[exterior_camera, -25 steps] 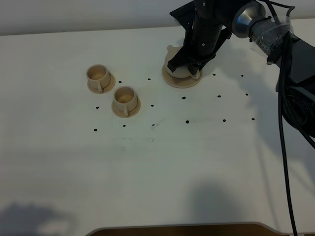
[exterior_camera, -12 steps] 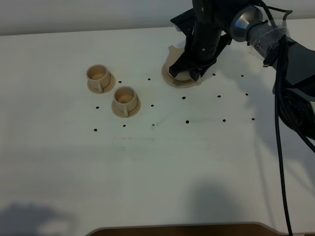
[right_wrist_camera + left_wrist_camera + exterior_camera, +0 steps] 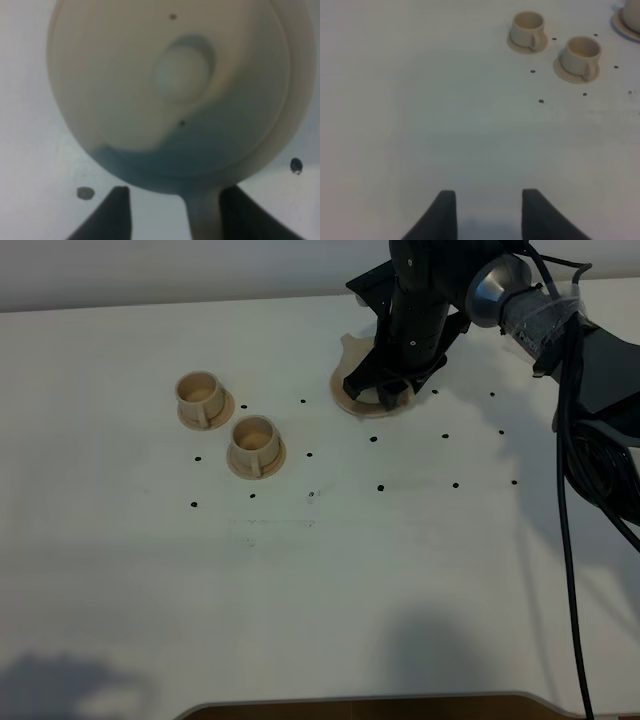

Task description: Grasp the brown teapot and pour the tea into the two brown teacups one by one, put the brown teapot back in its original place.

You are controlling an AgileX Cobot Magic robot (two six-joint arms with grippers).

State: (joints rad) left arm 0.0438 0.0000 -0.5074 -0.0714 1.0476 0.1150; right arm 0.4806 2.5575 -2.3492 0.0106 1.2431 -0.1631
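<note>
While the teapot [image 3: 351, 343] stands upright on its saucer [image 3: 343, 403] at about 1 o'clock from the centre of the table [image 3: 320, 580] in the high view, the right gripper [image 3: 380, 388] hangs directly over it and hides most of its body

In the right wrist view the teapot [image 3: 115, 75] fills the frame, lid on, with the lid knob [image 3: 182, 72] near the middle. The handle [image 3: 202, 217] lies between the two fingers [image 3: 107, 215] of the right gripper [image 3: 175, 190]. The jaws stand apart, with a clear gap between the handle and one finger, so the teapot is not gripped.

The two cups [image 3: 203, 396] sit well apart from the teapot, at roughly its 9 o'clock. The second cup [image 3: 256, 443] lies just beside the first, at its 4 o'clock. Both are upright on their round bases, with handles toward 6 o'clock.

The left gripper [image 3: 488, 192] hovers over bare table, jaws apart and holding nothing. Its wrist view shows both cups [image 3: 527, 27] ahead of it.

Small black dots [image 3: 380, 486] mark the table around the cups and the teapot
</note>
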